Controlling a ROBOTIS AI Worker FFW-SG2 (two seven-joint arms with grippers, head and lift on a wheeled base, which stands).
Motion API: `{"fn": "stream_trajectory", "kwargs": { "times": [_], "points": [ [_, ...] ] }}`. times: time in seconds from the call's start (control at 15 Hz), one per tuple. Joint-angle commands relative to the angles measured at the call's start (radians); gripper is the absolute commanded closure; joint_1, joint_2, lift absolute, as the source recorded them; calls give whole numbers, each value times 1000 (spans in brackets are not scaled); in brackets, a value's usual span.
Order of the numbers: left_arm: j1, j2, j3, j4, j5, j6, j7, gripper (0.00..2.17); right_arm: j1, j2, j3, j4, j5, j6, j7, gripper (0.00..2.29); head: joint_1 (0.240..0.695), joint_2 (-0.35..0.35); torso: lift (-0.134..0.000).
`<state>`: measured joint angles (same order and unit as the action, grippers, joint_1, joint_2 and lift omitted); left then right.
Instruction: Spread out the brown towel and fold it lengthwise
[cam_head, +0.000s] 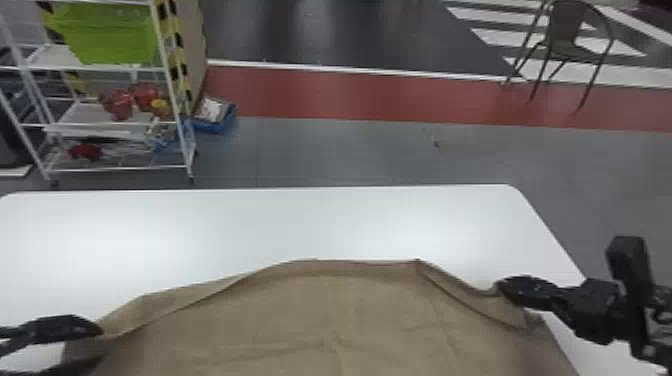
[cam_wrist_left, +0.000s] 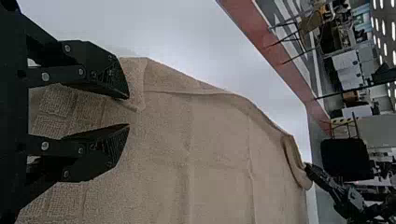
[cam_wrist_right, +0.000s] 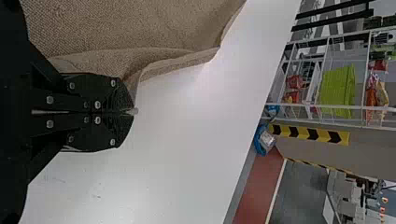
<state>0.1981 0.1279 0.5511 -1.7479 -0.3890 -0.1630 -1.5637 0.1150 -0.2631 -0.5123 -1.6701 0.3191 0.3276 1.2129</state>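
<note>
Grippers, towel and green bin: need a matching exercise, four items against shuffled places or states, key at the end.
1. left gripper
2. right gripper
3. brown towel
4. green bin

A. on the white rack
B. fingers shut at the towel's edge
C. spread over part of the white table
D. fingers apart

Pairs: 1-D, 2-B, 3-C, 4-A

Brown towel (cam_head: 340, 320), mostly plain, with tone-on-tone squares woven into part of it; white table (cam_head: 280, 220); black left gripper (cam_head: 90, 345) and black right gripper (cam_head: 500, 289). Behind: white shelf rack (cam_head: 107, 123), lime-green bin (cam_head: 107, 37), blue tray (cam_head: 216, 126), black-and-yellow striped edging (cam_head: 175, 52), grey-brown chair (cam_head: 565, 30). The floor (cam_head: 350, 150) is grey, banded brick red, then dark with white stripes.
</note>
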Motion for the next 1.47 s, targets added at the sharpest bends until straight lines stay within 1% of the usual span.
{"fn": "stream_trajectory", "kwargs": {
  "times": [0.0, 0.27, 0.33, 0.4, 0.47, 0.53, 0.6, 0.67, 0.8, 0.87, 0.93, 1.0, 1.13, 1.27, 1.33, 1.4],
  "points": [
    [11, -4, 0, -2, 1, -6, 11, 684, 2, 4, -2, 0, -2, 0, 1, 1308, 695, -142, -122],
    [14, -5, -10, -4, 2, -19, 4, 704, 12, 7, -9, -2, -3, 3, 1, 1308, 695, -144, -122],
    [14, -5, -14, -9, 4, -22, 2, 1085, 14, 7, -14, -5, -3, 6, 1, 1308, 695, -150, -122],
    [14, -5, -17, -9, 6, -19, 10, 1295, 15, 7, -15, -10, -3, 6, 1, 1308, 695, -154, -122],
    [12, -10, -16, -15, 9, -19, 16, 1298, 17, 7, -17, -14, -3, 6, 2, 1308, 695, -157, -122],
    [14, -10, -16, -22, 13, -16, 17, 1501, 18, 7, -18, -19, -3, 6, 2, 1308, 695, -160, -122],
    [14, -17, -7, -30, 21, -13, 44, 1831, 21, 7, -18, -23, -2, 9, 4, 1308, 695, -163, -122],
    [12, -21, 6, -32, 27, -13, 59, 1848, 21, 7, -20, -28, -2, 9, 4, 1308, 695, -163, -122],
    [12, -21, 24, -41, 30, -13, 50, 1848, 29, 7, -26, -48, 0, 3, 14, 1308, 695, -157, -122],
    [12, -21, 47, -48, 44, -13, 42, 1848, 37, 2, -31, -63, 5, -3, 22, 1308, 695, -150, -122],
    [12, -21, 82, -56, 71, -9, 27, 1848, 38, -4, -44, -76, 14, -3, 34, 1308, 695, -146, -122],
    [12, -17, 119, -58, 101, -9, 5, 1848, 38, -15, -58, -89, 26, -6, 59, 1308, 695, -140, -122],
    [14, -11, 167, -59, 119, -13, -9, 1848, 45, -33, -95, -106, 23, -6, 103, 1308, 695, -125, -122],
    [26, -1, 185, -39, 122, -46, -13, 1848, 74, -54, -106, -92, 26, -67, 116, 1312, 695, -117, -122],
    [30, 1, 182, -22, 119, -80, -13, 1848, 89, -57, -104, -72, 43, -138, 151, 1312, 695, -116, -122],
    [35, 1, 178, -18, 114, -89, -13, 1848, 103, -56, -97, -60, 61, -199, 154, 1312, 695, -115, -122]
  ]
}}
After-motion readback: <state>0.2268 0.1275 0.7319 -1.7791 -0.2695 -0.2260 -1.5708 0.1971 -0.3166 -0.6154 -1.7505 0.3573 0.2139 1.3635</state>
